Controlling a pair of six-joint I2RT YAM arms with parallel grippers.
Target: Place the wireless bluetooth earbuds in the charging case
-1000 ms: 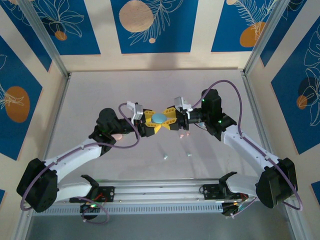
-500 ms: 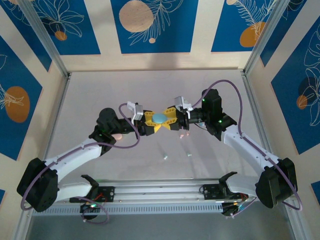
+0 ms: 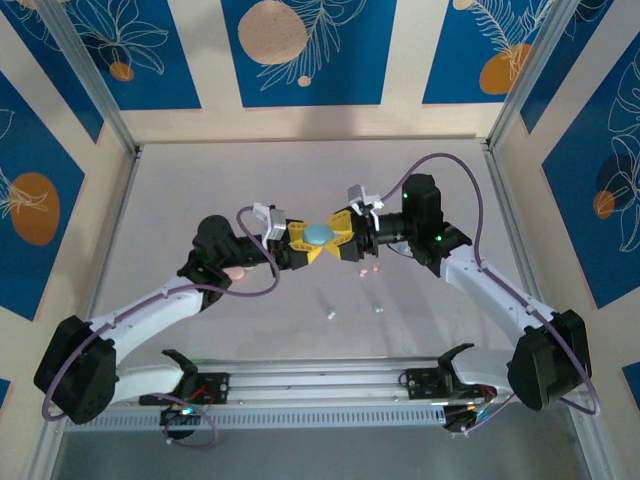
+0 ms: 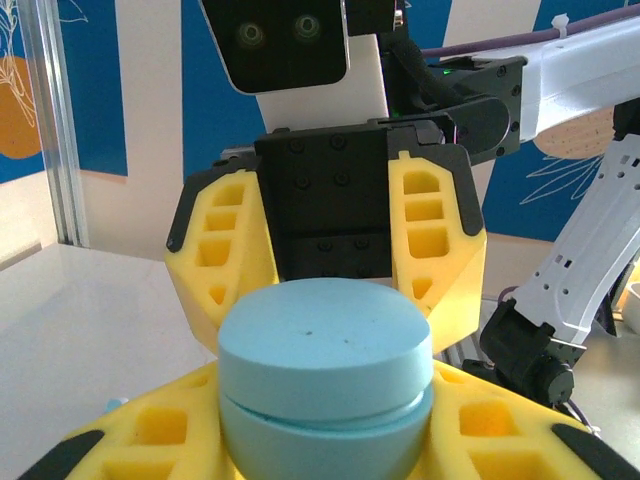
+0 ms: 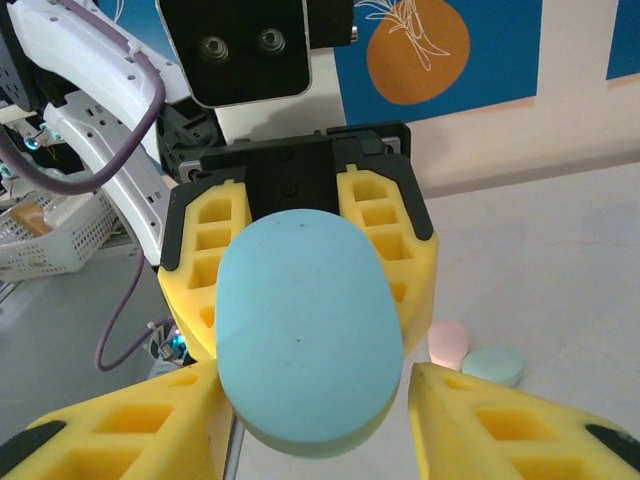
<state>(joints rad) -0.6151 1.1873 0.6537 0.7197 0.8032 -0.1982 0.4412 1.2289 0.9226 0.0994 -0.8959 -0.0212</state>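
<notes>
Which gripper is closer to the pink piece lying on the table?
Right. The right gripper hangs almost over the pink piece; the left gripper sits farther off, past the blue case.

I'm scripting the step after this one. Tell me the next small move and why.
Probably draw the right gripper straight back. Its fingers look spread just clear of the blue case, which the left gripper clamps from both sides above the table, lid shut. Backing off would free the right arm to fetch the small buds lying on the table.

Left pincer (image 3: 310, 241) clamped, right pincer (image 3: 340, 238) spread, tip-to-tip
</notes>
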